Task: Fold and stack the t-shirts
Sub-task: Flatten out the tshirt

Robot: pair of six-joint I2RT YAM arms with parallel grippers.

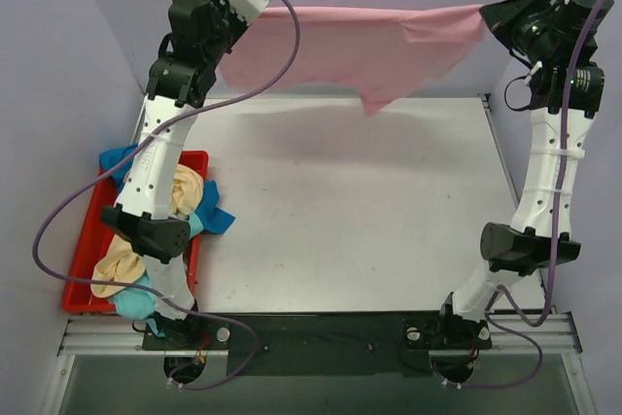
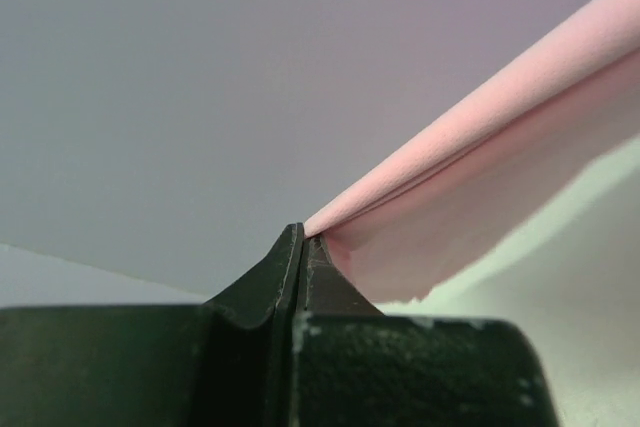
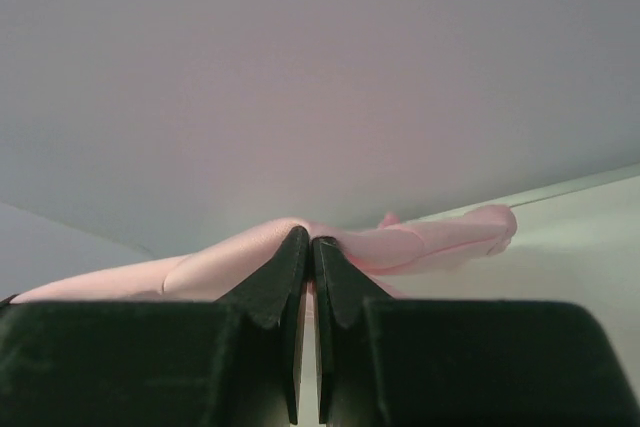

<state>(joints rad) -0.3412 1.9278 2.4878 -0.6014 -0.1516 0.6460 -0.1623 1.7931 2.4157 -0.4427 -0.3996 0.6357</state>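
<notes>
Shirt: I have the light pink t-shirt (image 1: 360, 46) stretched in the air between the two arms, over the far edge of the worktop (image 1: 350, 211). One corner droops lower near the middle.
Left jaws: closed tight, pinching a folded pink edge at the shirt's left end.
Right jaws: closed on bunched pink cloth at the shirt's right end.
Tray: I see the red tray (image 1: 86, 240) at the worktop's left edge, partly hidden under the left arm (image 1: 160, 157).
Heap: a cream-yellow shirt (image 1: 115, 264), a blue shirt (image 1: 216, 216) and a teal shirt (image 1: 136, 300) lie crumpled in the tray. The blue one spills over its right rim.
</notes>
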